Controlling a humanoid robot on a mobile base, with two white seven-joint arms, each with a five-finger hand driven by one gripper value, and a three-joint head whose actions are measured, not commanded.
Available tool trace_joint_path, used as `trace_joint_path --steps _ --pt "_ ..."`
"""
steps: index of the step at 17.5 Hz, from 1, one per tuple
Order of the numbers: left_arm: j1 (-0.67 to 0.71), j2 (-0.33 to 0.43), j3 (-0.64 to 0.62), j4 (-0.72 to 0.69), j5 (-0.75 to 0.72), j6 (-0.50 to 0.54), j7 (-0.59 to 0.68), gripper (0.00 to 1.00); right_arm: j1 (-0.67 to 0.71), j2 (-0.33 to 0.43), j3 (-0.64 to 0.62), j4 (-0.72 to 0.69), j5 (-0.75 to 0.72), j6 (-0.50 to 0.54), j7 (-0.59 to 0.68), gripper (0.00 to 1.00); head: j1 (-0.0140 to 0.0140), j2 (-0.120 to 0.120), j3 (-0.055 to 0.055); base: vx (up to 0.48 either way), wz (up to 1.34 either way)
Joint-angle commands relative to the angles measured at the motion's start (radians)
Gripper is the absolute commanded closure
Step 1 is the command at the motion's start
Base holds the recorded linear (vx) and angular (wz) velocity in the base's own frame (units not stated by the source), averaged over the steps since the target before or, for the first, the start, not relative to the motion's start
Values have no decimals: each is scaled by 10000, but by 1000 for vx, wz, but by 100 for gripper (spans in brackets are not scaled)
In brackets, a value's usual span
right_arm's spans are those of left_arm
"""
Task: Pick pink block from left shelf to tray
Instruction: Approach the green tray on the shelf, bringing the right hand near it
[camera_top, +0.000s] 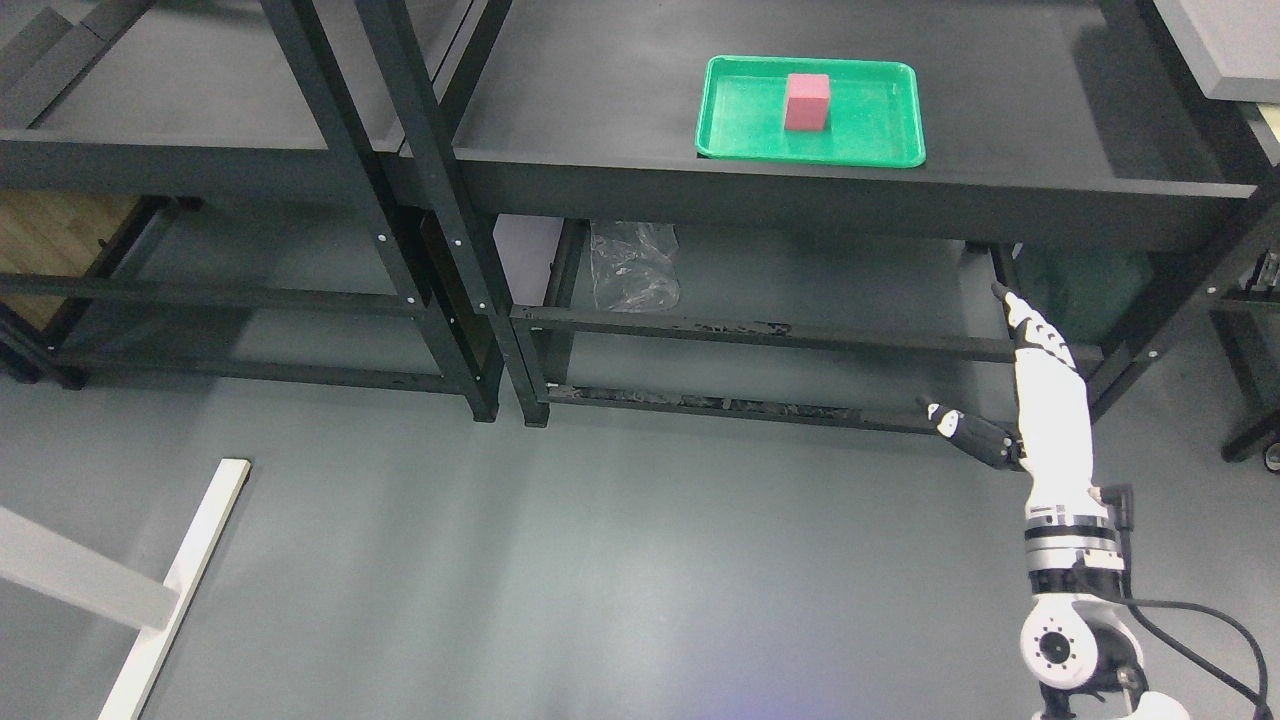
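Sitting upright inside green tray (880, 150) on top shelf (1050, 120), approx. 12 o'clock in head view: pink block (807, 102), resting near tray centre, clear of rim on all sides. Hanging low at approx. 4 o'clock, well apart from block: right hand (1040, 385), fingers extended, thumb splayed, holding nothing; left hand not showing. Judging block as light, rigid, non-fragile, prob. foam or plastic w/ flat matte faces; gripping across two opposite side faces at mid-height looking safest.
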Motion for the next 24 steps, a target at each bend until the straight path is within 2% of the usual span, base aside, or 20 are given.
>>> trace_joint_path --steps 1,4,20,24 --pt "92 175 0 0 -15 -4 8 0 -13 -175 -197 -19 -142 -21 57 3 0 0 0 298 50" --pt "92 175 0 0 -15 -4 8 0 -28 -175 -182 -4 -526 -67 88 3 0 0 0 299 54" --pt "92 175 0 0 -15 -4 8 0 -28 -175 -182 27 -527 -67 180 3 0 0 0 279 83" --pt "92 175 0 0 -15 -4 8 0 -13 -175 -59 73 -511 40 1449 3 0 0 0 283 63"
